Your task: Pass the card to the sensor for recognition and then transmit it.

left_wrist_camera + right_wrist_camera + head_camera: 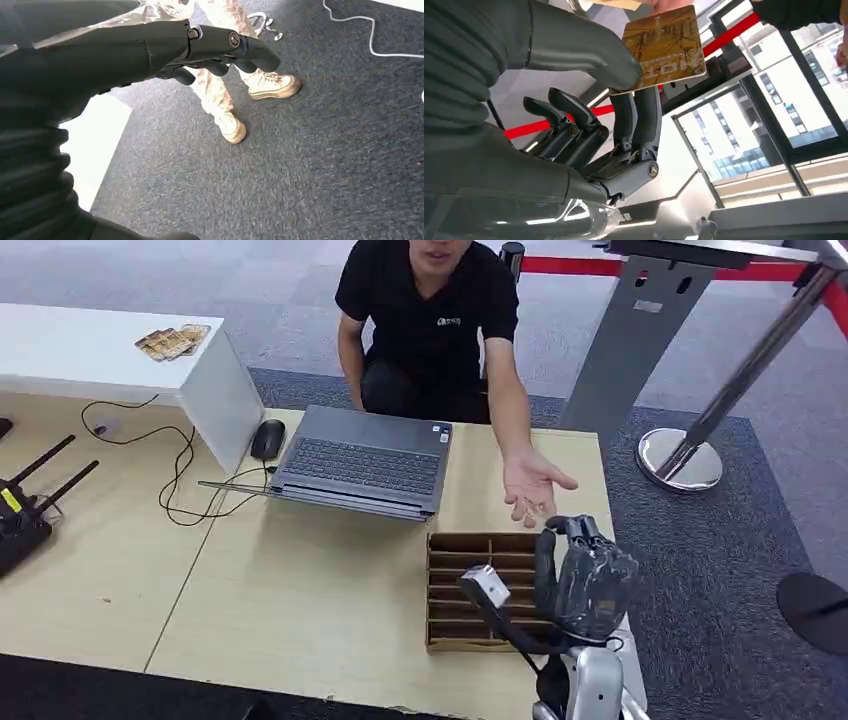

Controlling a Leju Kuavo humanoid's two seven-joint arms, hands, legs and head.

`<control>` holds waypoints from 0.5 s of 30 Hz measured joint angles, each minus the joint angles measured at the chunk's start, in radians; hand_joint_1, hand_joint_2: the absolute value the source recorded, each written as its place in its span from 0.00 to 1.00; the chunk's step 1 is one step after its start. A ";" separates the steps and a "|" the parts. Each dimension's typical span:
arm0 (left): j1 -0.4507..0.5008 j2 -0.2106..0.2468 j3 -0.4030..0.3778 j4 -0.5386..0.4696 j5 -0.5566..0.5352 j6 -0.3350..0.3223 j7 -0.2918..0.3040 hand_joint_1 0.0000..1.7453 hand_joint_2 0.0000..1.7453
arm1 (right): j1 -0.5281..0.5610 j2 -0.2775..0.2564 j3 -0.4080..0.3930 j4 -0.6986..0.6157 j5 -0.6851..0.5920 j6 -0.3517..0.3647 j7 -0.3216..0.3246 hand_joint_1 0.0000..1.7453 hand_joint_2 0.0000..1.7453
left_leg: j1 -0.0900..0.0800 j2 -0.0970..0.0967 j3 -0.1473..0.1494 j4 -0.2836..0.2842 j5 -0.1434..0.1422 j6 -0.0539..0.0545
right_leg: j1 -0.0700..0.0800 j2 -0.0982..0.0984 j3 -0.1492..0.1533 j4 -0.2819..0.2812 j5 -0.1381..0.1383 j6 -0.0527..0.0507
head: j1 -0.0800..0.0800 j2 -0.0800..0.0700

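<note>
Right robot hand [589,125] raised over the tabletop [300,590], pinching one gold card [664,47] between thumb and fingers | one person's open palm [530,485] just beyond | left robot hand [150,50] empty, fingers loosely extended above carpet [300,175]

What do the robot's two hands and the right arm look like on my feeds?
The right hand has a thick grey thumb, darker jointed fingers with round metal pins, and a grey ribbed cover behind. The head view shows it under clear plastic wrap on a silver arm. The left hand is dark grey.
</note>
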 joint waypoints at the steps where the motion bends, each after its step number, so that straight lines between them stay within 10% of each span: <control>1: 0.000 0.000 0.000 0.000 0.000 0.000 0.000 0.00 1.00 | 0.000 0.000 0.002 0.002 0.000 0.000 -0.002 1.00 1.00 | 0.000 0.000 0.000 0.000 0.000 0.000 | 0.000 0.000 0.000 0.000 0.000 0.000 | 0.000 0.000; 15: -0.001 0.000 0.000 0.000 0.010 0.000 0.000 0.00 1.00 | -0.006 0.010 0.017 0.016 -0.011 0.000 -0.029 1.00 1.00 | 0.000 0.000 0.000 0.000 0.000 0.000 | 0.000 0.000 0.000 0.000 0.000 0.000 | 0.000 0.000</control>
